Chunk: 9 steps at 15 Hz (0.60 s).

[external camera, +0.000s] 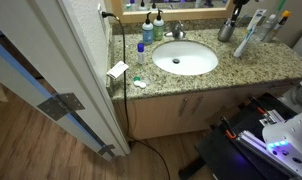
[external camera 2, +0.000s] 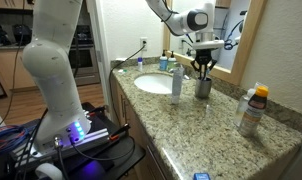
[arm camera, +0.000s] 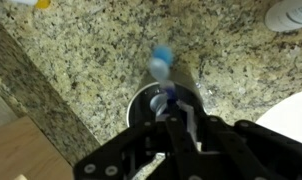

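My gripper [external camera 2: 202, 68] hangs over the metal cup [external camera 2: 203, 88] right of the sink [external camera 2: 151, 84], with its fingers narrowed around a blue-headed toothbrush [arm camera: 162, 65]. I cannot tell whether they grip it.

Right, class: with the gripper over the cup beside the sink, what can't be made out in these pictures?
1. Wrist view: the toothbrush and cup are blurred; whether the gripper pinches the brush cannot be told.
2. In an exterior view the gripper is too small; its jaws merge with the brush handles.
3. In an exterior view the top edge partly cuts off the gripper.
4. The bottle label is too small to read.
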Tool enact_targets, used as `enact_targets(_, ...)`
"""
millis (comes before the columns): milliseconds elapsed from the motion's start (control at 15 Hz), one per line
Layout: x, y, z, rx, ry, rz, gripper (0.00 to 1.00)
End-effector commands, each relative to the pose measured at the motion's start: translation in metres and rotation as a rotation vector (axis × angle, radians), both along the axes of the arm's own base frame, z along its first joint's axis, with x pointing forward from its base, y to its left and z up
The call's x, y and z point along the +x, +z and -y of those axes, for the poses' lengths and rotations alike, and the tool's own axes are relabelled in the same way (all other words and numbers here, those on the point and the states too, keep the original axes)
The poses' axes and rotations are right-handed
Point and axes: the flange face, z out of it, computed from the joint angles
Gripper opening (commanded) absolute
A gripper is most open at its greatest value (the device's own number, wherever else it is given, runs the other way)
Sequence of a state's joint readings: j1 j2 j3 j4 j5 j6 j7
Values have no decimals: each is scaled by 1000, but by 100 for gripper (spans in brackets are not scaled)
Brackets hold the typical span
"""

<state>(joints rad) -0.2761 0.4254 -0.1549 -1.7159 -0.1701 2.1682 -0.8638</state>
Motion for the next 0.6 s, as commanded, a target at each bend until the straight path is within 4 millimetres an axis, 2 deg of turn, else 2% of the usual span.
enact_targets(0, 8, 5, -27, -9, 39, 12, 0)
enact_targets(267, 8, 7, -25, -15, 36, 11, 1)
enact_targets(400, 7, 14, -15, -16, 4, 21, 1)
enact_targets(533, -2, 37, -4, -30, -39, 55, 1)
